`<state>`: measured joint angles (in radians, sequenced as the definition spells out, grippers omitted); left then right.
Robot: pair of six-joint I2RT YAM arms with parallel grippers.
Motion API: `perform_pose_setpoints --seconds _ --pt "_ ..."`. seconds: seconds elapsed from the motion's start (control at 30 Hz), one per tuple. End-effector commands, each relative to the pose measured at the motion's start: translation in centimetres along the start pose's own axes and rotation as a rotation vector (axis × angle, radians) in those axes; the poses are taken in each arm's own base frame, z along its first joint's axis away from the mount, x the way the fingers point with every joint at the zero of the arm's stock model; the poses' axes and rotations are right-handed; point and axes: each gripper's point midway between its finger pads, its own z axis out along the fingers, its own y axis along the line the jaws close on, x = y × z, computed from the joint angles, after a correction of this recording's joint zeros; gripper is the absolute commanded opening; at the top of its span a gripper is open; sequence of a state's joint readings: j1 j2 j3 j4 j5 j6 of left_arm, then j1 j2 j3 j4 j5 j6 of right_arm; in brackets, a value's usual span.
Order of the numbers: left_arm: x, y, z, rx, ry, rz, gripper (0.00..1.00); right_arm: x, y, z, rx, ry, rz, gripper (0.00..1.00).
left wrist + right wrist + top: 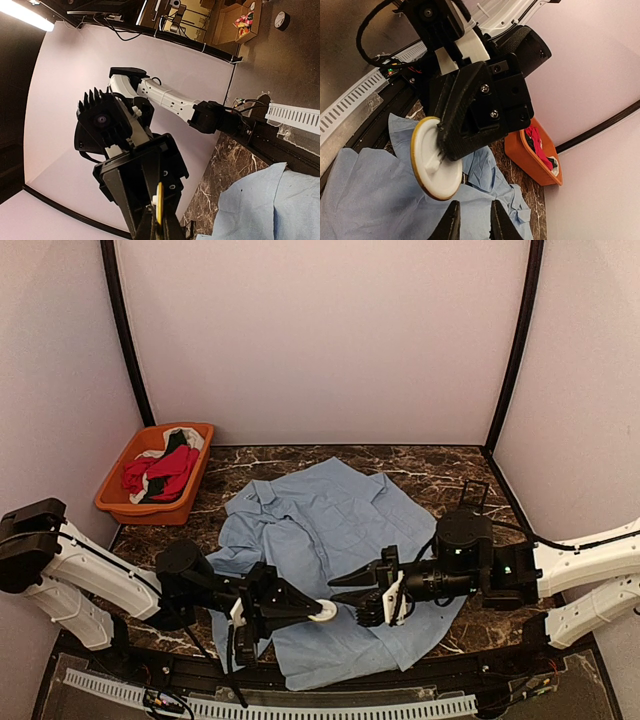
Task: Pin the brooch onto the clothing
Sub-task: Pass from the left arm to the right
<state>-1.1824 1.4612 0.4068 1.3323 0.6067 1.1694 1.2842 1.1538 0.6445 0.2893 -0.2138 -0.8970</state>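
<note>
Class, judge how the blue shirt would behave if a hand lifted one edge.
Probably floppy: the shirt lies rumpled in soft folds. It would likely drape and drag, not lift whole, since it spreads wide over the table. Pushed, it would probably bunch.

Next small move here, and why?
Probably ease the right gripper a little closer to the brooch. The left gripper pinches it by the rim over the shirt. The right jaws stand open just short of it, facing its rim.
</note>
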Motion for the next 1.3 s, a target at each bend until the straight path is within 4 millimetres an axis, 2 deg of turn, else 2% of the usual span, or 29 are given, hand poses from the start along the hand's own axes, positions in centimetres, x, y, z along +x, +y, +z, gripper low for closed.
perform_pose_setpoints --seconds 0.0,0.13,0.43,0.63,0.77,0.9,1.1,1.17,1.27 --pt "-2.7 4.7 -0.8 -0.175 -0.075 0.122 0.01 -1.5 0.4 -0.6 -0.015 -0.053 -0.009 0.19" --pt "-2.7 5.0 -0.8 -0.182 -0.072 0.127 0.01 -2.8 0.7 -0.9 -0.034 -0.094 -0.021 0.18" --pt "-2.7 5.1 -0.8 -0.188 -0.071 0.133 0.01 -3.0 2.3 -0.1 -0.096 -0.083 -0.032 0.16" --pt "-2.7 5.2 -0.8 -0.193 -0.074 0.13 0.01 -3.3 1.4 -0.1 -0.036 -0.088 -0.045 0.15" --pt "-2.8 5.2 -0.8 -0.197 -0.079 0.124 0.01 -3.6 1.0 -0.1 -0.02 -0.092 -0.055 0.1" --pt "-2.7 5.3 -0.8 -0.202 -0.074 0.125 0.01 -3.8 1.1 0.1 -0.029 -0.093 -0.063 0.0" --pt "-2.4 5.3 -1.0 -0.214 -0.055 0.117 0.08 -3.5 1.6 0.3 -0.032 -0.068 -0.079 0.0" --pt "-2.1 5.3 -1.1 -0.226 -0.04 0.108 0.15 -3.3 1.5 0.2 -0.026 -0.052 -0.082 0.0" --pt "-1.5 6.0 -1.6 -0.267 0.009 0.08 0.3 -2.9 1.0 -0.2 -0.004 -0.018 -0.092 0.0"
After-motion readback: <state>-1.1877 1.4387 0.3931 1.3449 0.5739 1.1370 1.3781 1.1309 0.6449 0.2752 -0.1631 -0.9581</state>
